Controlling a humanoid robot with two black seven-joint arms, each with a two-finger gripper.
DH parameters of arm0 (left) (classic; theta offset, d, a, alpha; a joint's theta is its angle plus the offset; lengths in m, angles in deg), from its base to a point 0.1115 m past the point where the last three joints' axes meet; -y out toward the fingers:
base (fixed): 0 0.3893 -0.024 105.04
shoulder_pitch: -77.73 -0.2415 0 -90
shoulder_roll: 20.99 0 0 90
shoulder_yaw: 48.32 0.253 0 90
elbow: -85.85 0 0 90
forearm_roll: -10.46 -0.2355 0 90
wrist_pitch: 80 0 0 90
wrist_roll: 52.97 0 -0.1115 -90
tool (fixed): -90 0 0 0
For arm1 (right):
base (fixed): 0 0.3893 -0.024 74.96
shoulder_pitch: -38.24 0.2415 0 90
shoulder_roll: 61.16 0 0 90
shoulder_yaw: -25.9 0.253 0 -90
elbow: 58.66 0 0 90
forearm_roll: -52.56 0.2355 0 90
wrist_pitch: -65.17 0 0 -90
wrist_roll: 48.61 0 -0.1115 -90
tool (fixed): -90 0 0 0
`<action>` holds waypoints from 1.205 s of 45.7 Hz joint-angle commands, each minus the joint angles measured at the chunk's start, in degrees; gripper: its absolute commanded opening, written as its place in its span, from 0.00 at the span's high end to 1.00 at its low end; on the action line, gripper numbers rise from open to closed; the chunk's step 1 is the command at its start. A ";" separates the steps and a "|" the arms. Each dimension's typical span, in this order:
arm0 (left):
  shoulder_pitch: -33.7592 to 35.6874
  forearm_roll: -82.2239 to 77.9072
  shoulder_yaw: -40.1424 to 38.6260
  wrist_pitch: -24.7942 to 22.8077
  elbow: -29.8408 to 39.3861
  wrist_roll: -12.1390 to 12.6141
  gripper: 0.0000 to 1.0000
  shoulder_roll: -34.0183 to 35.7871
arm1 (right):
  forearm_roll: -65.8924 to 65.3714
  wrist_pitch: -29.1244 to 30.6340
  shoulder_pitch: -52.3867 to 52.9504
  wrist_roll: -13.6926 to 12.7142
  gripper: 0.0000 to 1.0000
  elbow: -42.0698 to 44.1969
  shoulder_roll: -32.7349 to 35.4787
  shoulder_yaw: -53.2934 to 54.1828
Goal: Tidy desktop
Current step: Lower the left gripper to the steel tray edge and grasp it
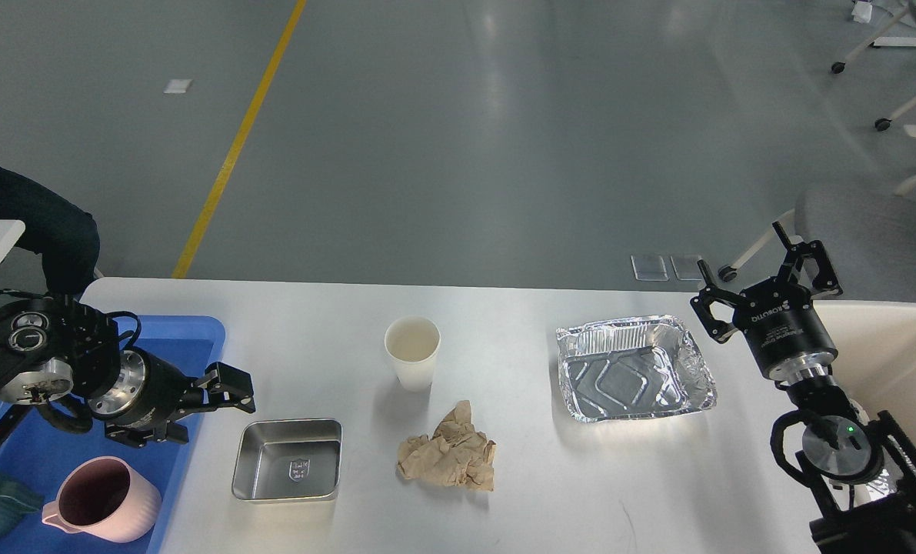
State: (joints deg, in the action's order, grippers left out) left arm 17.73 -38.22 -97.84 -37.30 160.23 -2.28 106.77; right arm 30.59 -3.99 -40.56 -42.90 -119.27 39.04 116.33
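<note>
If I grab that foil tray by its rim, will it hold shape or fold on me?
The foil tray looks thin: its right rim is already crumpled, so a rim pinch will probably buckle it. It appears empty, so likely very light and apt to slide on the smooth desktop when nudged. The right gripper, open beside it, should probably close gently.

One head view only — set high, looking forward and down across the white worktop point(504, 323) from its near edge, with grey floor point(458, 138) stretching beyond.
</note>
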 commanded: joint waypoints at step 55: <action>-2.76 0.61 -0.32 3.17 -6.52 4.31 0.02 -6.38 | 0.00 0.34 -0.22 0.00 0.00 0.32 -0.09 0.44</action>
State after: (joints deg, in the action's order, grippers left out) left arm 15.06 -37.59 -98.23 -34.14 154.75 2.03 100.66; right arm 30.59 -3.99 -40.77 -42.90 -119.06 38.96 116.73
